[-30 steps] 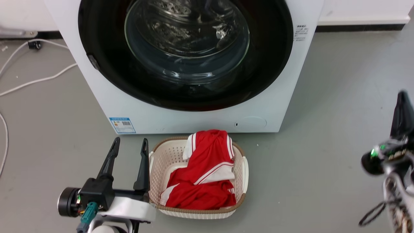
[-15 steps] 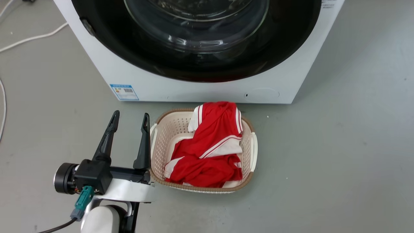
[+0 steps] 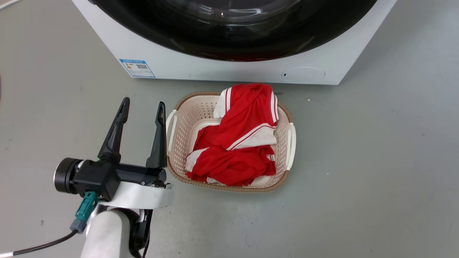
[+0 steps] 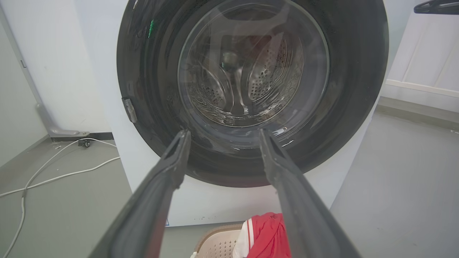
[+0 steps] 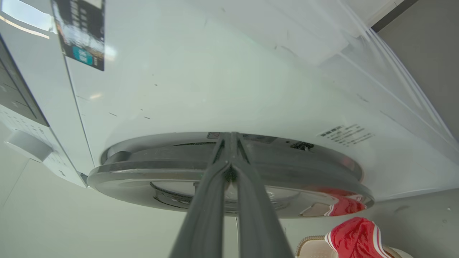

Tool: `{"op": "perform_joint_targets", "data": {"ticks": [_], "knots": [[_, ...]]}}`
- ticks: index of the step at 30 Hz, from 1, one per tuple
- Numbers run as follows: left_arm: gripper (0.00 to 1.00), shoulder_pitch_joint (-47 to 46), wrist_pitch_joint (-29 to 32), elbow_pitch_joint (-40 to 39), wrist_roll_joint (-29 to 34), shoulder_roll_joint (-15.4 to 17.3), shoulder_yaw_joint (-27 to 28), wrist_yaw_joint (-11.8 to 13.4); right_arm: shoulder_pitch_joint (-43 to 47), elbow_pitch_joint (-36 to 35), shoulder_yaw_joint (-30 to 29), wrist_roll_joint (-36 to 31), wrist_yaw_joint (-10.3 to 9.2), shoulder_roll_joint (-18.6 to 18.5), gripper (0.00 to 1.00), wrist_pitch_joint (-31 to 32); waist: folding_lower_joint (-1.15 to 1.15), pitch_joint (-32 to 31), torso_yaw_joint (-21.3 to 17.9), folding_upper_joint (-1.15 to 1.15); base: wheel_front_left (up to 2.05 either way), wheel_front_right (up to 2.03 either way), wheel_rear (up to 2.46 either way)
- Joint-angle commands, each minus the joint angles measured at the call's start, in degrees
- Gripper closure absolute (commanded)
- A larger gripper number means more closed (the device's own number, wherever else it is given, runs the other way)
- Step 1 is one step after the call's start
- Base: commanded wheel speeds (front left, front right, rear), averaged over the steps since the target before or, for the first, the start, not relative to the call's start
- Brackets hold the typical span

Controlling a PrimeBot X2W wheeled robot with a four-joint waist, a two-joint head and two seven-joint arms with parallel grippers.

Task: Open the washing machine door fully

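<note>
The washing machine door [image 4: 150, 89] stands slightly ajar at the white machine front, its wide black rim around a clear glass bowl. In the head view its lower rim [image 3: 229, 46] shows at the top edge. My left gripper [image 3: 142, 107] is open and empty, low over the floor left of the basket, with its fingers [image 4: 172, 168] pointing at the door's lower part from a distance. My right gripper [image 5: 230, 139] is shut, its tips at the gap between the door rim [image 5: 143, 172] and the machine front, on the door's right side. I cannot tell whether they touch.
A beige basket [image 3: 179, 118] with a red and white garment [image 3: 244, 143] stands on the grey floor just in front of the machine [image 3: 215, 71]. White cables [image 4: 53, 172] trail over the floor left of the machine. A wall stands to the machine's left.
The head camera has tilted down, so the machine slid up the picture. The right gripper, at the right edge 1 s ago, has left that view. The left gripper has barely moved.
</note>
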Motion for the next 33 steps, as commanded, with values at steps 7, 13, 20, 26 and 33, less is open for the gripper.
{"op": "perform_joint_targets", "data": {"ticks": [7,13,20,26,33], "knots": [[0.0,-2.5,-0.1,-0.7,-0.3,0.1,0.3,-0.4,-7.1,5.6,3.3,-2.4,0.0,3.0,1.0,4.6,-0.01,4.3,1.6,0.0,0.0,0.0,0.0],[0.0,-3.0,-0.1,-0.7,-0.2,0.1,0.4,-0.7,-8.8,6.6,4.1,-2.9,0.0,3.9,1.0,6.8,-0.01,5.6,1.7,0.0,0.0,0.0,0.0],[0.0,-3.6,-0.1,-0.4,-0.1,0.0,0.3,-0.8,-8.3,5.1,3.9,-1.5,0.02,5.2,1.0,12.7,-0.01,6.0,1.7,0.0,0.0,0.0,0.0],[0.0,-3.6,-0.1,-0.1,-0.1,-0.1,0.3,-0.9,-6.3,3.5,3.4,-0.3,0.06,4.5,1.0,17.4,-0.01,5.7,1.4,0.0,0.0,0.0,0.0],[0.0,-3.4,-0.1,0.4,-0.4,-0.2,0.3,-0.9,-3.2,1.1,2.4,2.0,-0.02,4.2,1.0,23.6,-0.01,4.6,0.9,0.0,0.0,0.0,0.0]]}}
